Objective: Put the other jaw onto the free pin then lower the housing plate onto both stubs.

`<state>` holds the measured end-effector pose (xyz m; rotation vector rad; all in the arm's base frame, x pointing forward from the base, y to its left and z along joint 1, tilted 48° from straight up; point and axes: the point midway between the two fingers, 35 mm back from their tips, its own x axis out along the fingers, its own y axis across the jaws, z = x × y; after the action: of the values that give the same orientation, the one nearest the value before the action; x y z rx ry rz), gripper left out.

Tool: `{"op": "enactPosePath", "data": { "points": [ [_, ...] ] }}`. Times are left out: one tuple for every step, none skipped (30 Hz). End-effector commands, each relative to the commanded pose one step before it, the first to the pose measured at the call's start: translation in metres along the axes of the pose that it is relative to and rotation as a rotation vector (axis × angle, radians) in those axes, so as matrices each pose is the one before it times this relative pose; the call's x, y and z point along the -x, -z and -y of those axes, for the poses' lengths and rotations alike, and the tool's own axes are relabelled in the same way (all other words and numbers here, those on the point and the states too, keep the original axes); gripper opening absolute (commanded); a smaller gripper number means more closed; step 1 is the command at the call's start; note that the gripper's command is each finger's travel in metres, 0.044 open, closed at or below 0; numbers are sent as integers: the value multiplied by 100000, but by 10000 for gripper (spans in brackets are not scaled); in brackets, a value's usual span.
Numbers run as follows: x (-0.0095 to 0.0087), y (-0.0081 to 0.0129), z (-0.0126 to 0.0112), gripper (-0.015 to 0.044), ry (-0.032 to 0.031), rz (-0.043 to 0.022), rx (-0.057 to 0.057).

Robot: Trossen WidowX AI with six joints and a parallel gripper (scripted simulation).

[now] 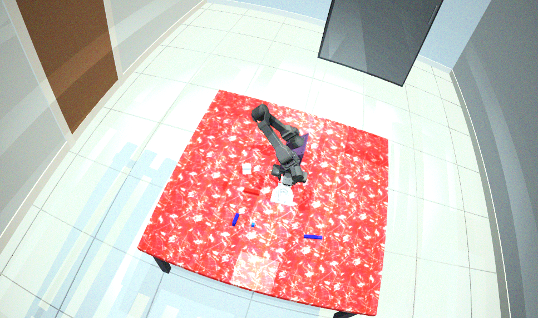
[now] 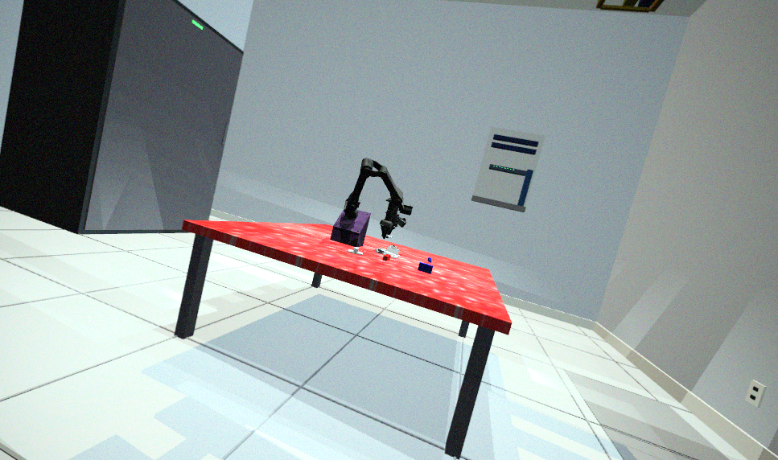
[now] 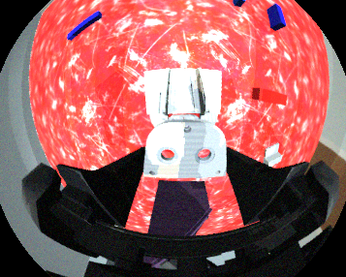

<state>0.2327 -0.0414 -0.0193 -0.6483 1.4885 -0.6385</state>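
The housing plate [image 3: 186, 167], pale grey with two round holes, is between the fingertips of my gripper [image 3: 184, 150] [image 2: 386, 235], which is shut on it. In the exterior view the gripper hangs clear above the table. The white base [image 1: 277, 200] [image 3: 213, 79] lies on the table, beyond the plate in the wrist view. Two jaws [image 3: 200, 92] run roughly side by side on it. The plate hides the near end of the assembly in the wrist view, so pins, stubs and gear teeth cannot be made out there.
A small white block [image 1: 246, 169] [image 2: 356, 251] [image 3: 272, 155] stands to one side. A red bar [image 1: 251, 192] [image 3: 271, 96], two blue bars [image 1: 235, 219] [image 1: 312, 237] and a small blue cube [image 1: 252, 224] lie around the base. The purple arm mount [image 2: 350, 229] stands behind.
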Motion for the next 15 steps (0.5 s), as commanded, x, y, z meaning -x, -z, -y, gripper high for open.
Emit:
{"op": "enactPosePath", "data": {
  "points": [
    [-60, 23, -11, 351, 372, -29, 1875],
    [0, 0, 0, 351, 0, 0, 311],
    [0, 0, 0, 351, 0, 0, 0],
    [0, 0, 0, 351, 0, 0, 0],
    [0, 0, 0, 351, 0, 0, 0],
    [0, 0, 0, 351, 0, 0, 0],
    [0, 0, 0, 351, 0, 0, 0],
    [0, 0, 0, 351, 0, 0, 0],
    [0, 0, 0, 351, 0, 0, 0],
    [0, 0, 0, 351, 0, 0, 0],
    [1, 47, 8, 351, 0, -2, 2],
    [2, 141, 25, 351, 0, -5, 6],
    [2, 235, 41, 351, 1, -8, 9],
    [0, 302, 52, 351, 1, -11, 12],
    [-3, 303, 52, 351, 2, -11, 12]
  ]
}}
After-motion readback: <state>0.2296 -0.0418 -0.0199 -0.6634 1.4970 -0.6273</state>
